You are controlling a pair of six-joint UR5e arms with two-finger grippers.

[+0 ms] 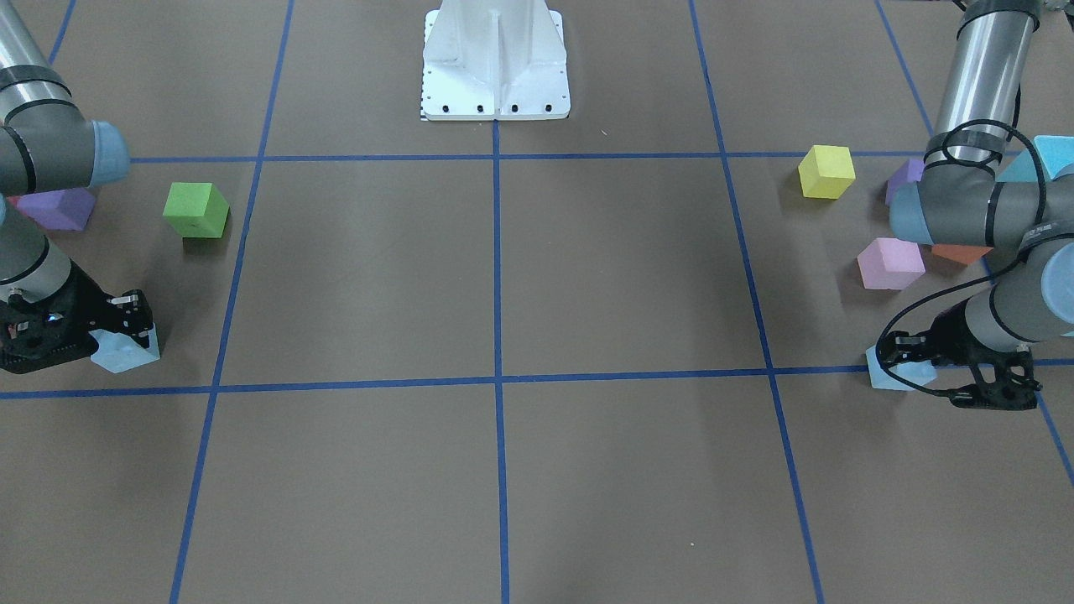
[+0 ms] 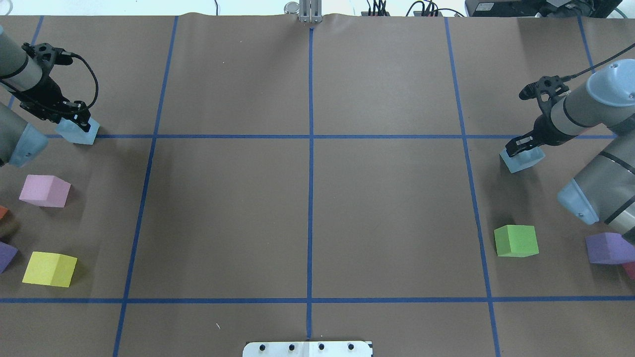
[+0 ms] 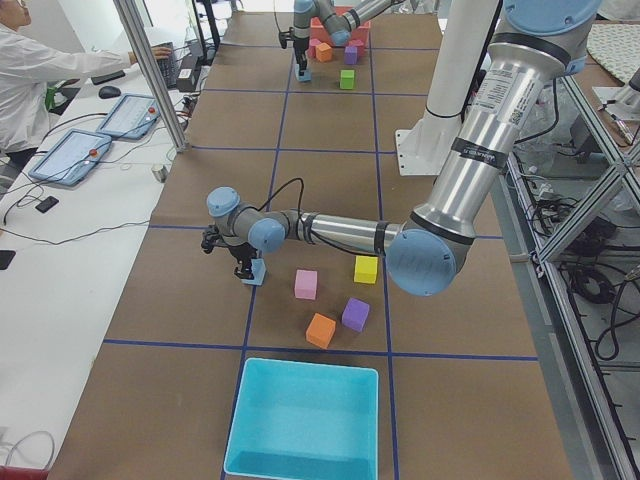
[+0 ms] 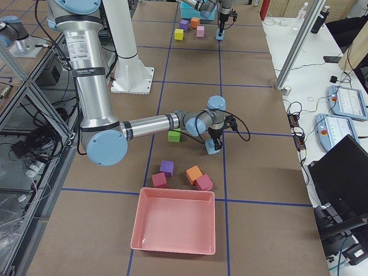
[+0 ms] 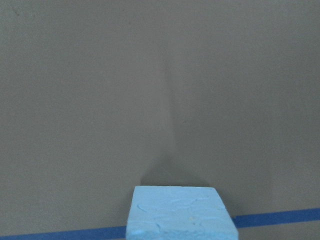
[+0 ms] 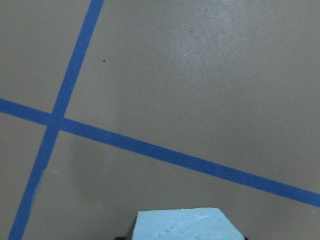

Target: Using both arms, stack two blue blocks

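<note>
Turquoise bin [image 3: 300, 462] lies near left hand's [image 2: 75, 120] blue block [image 2: 78, 134]

One block [image 2: 79, 133] lies far left, the other block [image 2: 521, 161] far right.

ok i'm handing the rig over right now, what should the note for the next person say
Left gripper: shut on the left block, at the left end of the table.
Right gripper: closing on the right block, at the right end.
Cannot tell whether either block is off the table.
Done: left blue block grasped.
Left: grasp the right one, bring them together, set one down, place the other on top, release.
</note>
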